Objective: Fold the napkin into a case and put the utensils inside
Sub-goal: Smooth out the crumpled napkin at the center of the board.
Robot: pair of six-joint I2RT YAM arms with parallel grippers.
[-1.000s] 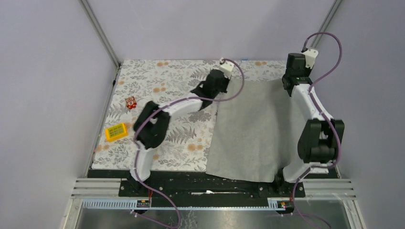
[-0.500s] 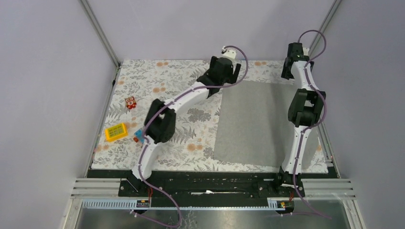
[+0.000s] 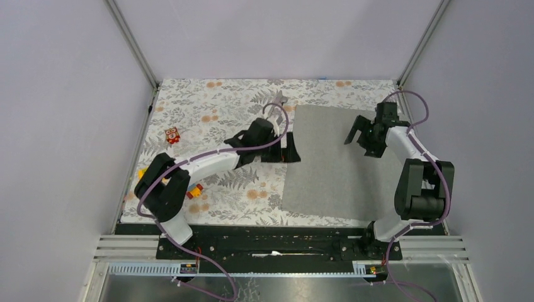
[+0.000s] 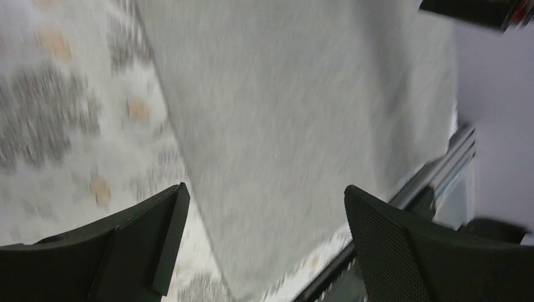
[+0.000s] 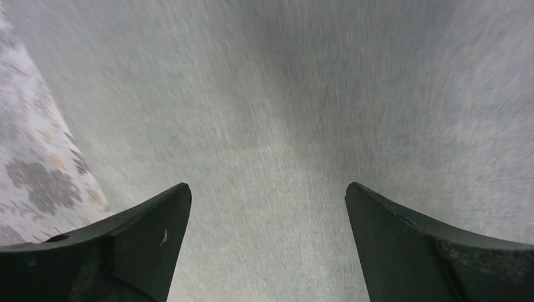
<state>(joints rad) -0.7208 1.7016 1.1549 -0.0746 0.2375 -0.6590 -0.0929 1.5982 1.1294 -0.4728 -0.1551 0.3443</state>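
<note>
The napkin (image 3: 343,163) lies spread flat on the right half of the floral tablecloth (image 3: 214,113), and no fold shows in it. My left gripper (image 3: 291,150) hangs open over the napkin's left edge, its fingers (image 4: 151,233) straddling that edge (image 4: 189,189) with nothing between them. My right gripper (image 3: 357,143) is open above the far part of the napkin (image 5: 271,113) and holds nothing. The left gripper (image 4: 264,189) and right gripper (image 5: 267,185) views are both motion-blurred. I can pick out a grey utensil in the top view, just beyond the left gripper. No case shows.
A red-and-white toy (image 3: 171,134) sits at the left. Small coloured blocks (image 3: 195,190) lie by the left arm's elbow, which partly covers a yellow block (image 3: 143,173). Metal frame posts (image 3: 132,44) rise at the far corners. A rail (image 3: 277,242) runs along the near edge.
Both grippers went from shut on the napkin's far corners to open, letting it go. The napkin now lies flat on the table. Both arms have drawn back toward the near side.
</note>
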